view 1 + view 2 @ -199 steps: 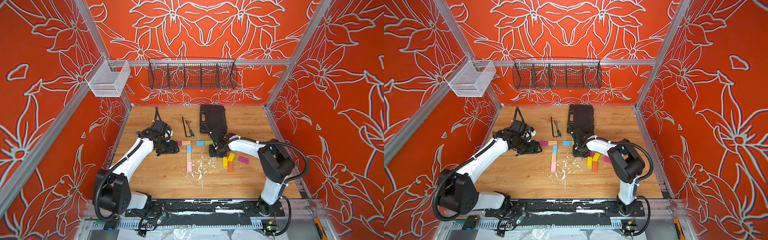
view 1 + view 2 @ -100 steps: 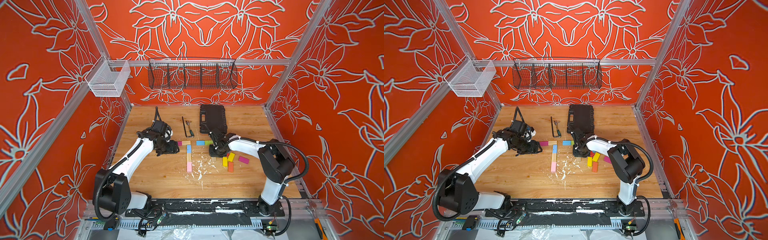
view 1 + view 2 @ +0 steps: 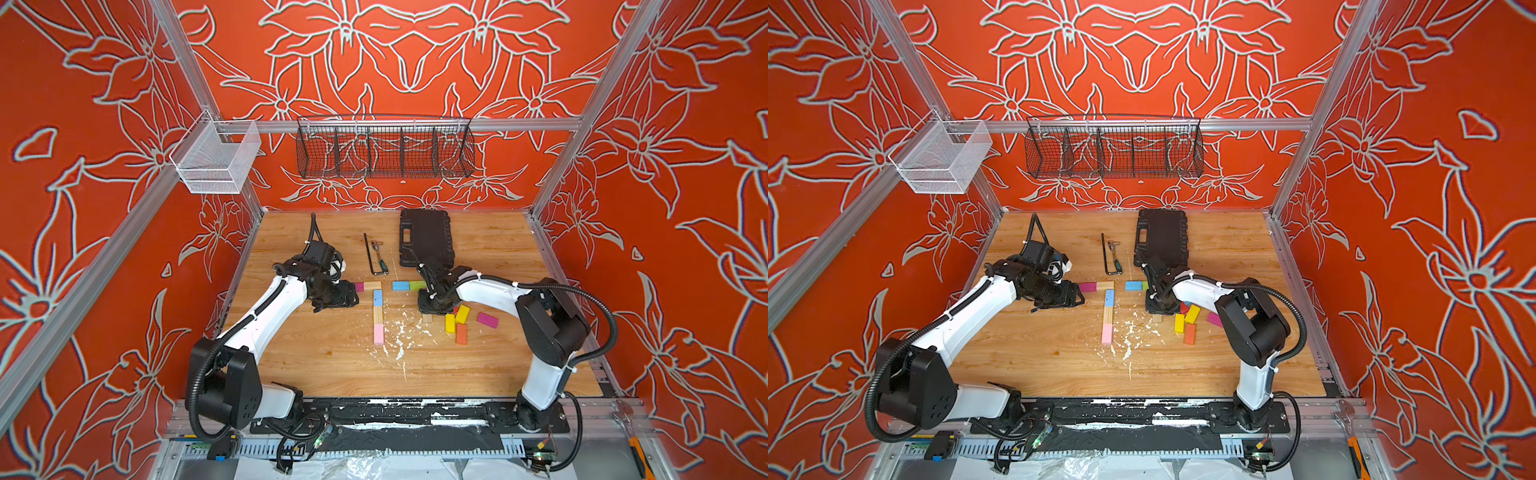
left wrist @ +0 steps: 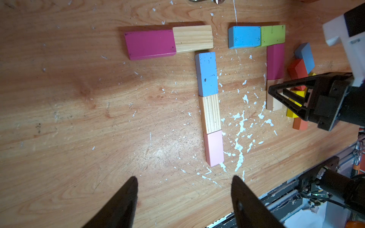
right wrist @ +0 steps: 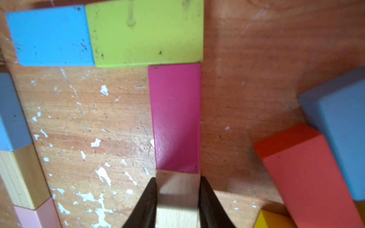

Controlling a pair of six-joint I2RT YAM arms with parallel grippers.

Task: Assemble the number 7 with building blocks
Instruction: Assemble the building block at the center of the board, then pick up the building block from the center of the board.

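One finished number 7 lies mid-table: magenta (image 4: pixel 150 44) and wood (image 4: pixel 192 38) blocks across the top, then blue (image 4: pixel 207 74), wood (image 4: pixel 210 113) and pink (image 4: pixel 214 148) blocks down. To its right a light blue block (image 5: pixel 51 35) and a green block (image 5: pixel 146 31) form a second top bar, with a magenta block (image 5: pixel 175 118) hanging below the green. My right gripper (image 5: pixel 178 179) is shut on a plain wood block (image 5: pixel 177 191) that butts against the magenta's lower end. My left gripper (image 4: pixel 184 177) stands open over bare table, left of the first figure.
Loose building blocks lie right of the right gripper: two yellow (image 3: pixel 450 323), an orange (image 3: pixel 461 333), a magenta (image 3: pixel 487 320), a red (image 5: pixel 308 177) and a grey-blue (image 5: pixel 339 122). Behind the figures are a black case (image 3: pixel 424 237) and a hex key (image 3: pixel 370 257).
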